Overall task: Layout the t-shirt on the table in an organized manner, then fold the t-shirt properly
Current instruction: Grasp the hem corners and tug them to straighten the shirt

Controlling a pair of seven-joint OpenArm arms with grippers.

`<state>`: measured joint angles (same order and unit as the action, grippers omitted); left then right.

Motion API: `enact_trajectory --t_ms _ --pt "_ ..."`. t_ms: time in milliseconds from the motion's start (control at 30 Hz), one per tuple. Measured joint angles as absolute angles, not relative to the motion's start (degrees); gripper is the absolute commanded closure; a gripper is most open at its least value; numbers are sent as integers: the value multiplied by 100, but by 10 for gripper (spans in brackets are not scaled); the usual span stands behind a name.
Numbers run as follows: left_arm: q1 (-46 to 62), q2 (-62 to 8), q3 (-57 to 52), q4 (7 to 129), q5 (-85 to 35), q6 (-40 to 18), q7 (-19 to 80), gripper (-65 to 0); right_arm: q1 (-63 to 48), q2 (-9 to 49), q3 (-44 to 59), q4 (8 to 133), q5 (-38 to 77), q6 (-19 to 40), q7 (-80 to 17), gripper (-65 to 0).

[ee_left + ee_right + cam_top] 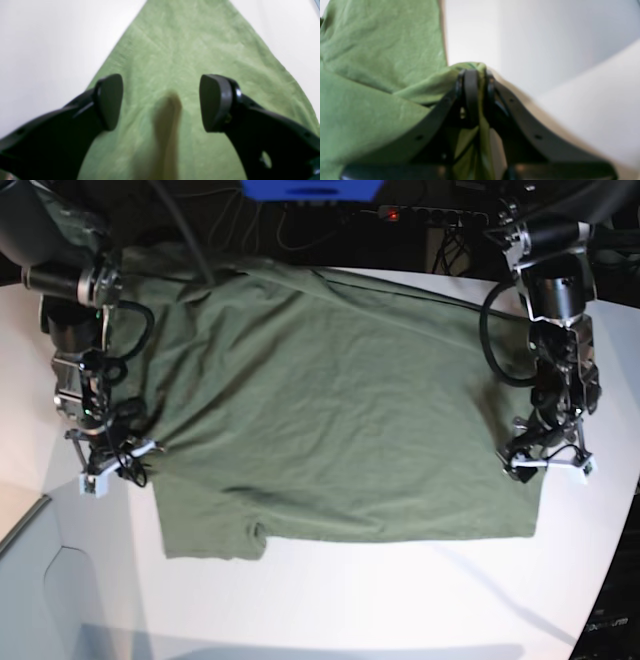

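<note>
The olive-green t-shirt (330, 410) lies spread across the white table (400, 600), mostly flat, with a small turned-up fold at its near hem and its far edge running close to the table's back rim. It reads as roughly laid out but not yet folded, so the step in hand looks like more spreading and straightening, with both arms stationed at opposite side edges of the cloth.

The right pincer (472, 75), on the base view's left, is closed tight on a pinch of the shirt's side edge; a ridge of green fabric bunches up between its jaws and drapes down behind them. The left pincer (161, 102), on the base view's right, hangs just above the other side edge with its jaws spread wide and nothing between them, only flat fabric below.

The next move calls for the right pincer to let go of the edge and take the cloth again nearer along that side, while the left stays about where it is, without dragging the shirt askew.
</note>
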<state>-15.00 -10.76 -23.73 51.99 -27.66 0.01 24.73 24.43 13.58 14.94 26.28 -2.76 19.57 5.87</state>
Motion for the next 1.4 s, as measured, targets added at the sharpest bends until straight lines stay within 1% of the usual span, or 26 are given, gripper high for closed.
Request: enact_trajectory --t_ms 33,100,200,333,367,433,567,733,867,933,1067,1133,1267,1400 --pt "-1476 -1074 -2362 5194 -2766 -1 2486 -465 2316 1354 1494 2875 -307 1959 475 -17" --pt "-1459 -1076 -2349 5179 -2766 3 2510 -465 2084 1347 1494 3352 -405 1962 301 -73" --pt "-1400 -1081 -2353 5181 -2773 -3 2458 -466 1796 1332 1494 3938 -427 1962 141 -198" --pt "-1332 -1081 -2351 5179 -2786 -23 2399 -466 1874 1275 1498 4125 -416 1951 180 -336" --pt "-1337 -1079 -2351 5179 -2786 -14 2416 -466 1935 1256 1498 4125 -414 1946 198 -360" --pt "-1334 -1079 -2349 5179 -2768 -14 2414 -466 2032 1251 1494 4125 -414 1949 198 -385" --pt "-1271 -1118 -2346 5183 -2788 -23 2375 -466 2241 1216 1505 4112 -423 1938 156 -390" --pt "-1223 -1131 -2346 5192 -2788 -25 2353 -466 2633 969 1483 4112 -423 1920 217 -389" --pt "-1140 -1151 -2346 5212 -2805 -91 2274 -466 2657 762 1461 4108 -423 1925 217 -385" --pt "-1120 -1157 -2355 5212 -2805 -93 2276 -466 2674 744 1461 3789 -405 1925 261 -366" --pt "-1033 -1249 -2362 5227 -2818 -158 2250 -466 2991 751 1470 2630 -429 1929 281 -319" --pt "-943 -1323 -2368 5234 -2816 -152 2246 -466 3144 746 1466 2215 -436 1922 360 -310" --pt "-904 -1363 -2379 5256 -2823 -130 2198 -466 3267 755 1466 1999 -423 1922 679 -308" --pt "-904 -1415 -2379 5253 -2808 -115 2250 -466 3212 755 1466 1981 -427 1922 672 -306"
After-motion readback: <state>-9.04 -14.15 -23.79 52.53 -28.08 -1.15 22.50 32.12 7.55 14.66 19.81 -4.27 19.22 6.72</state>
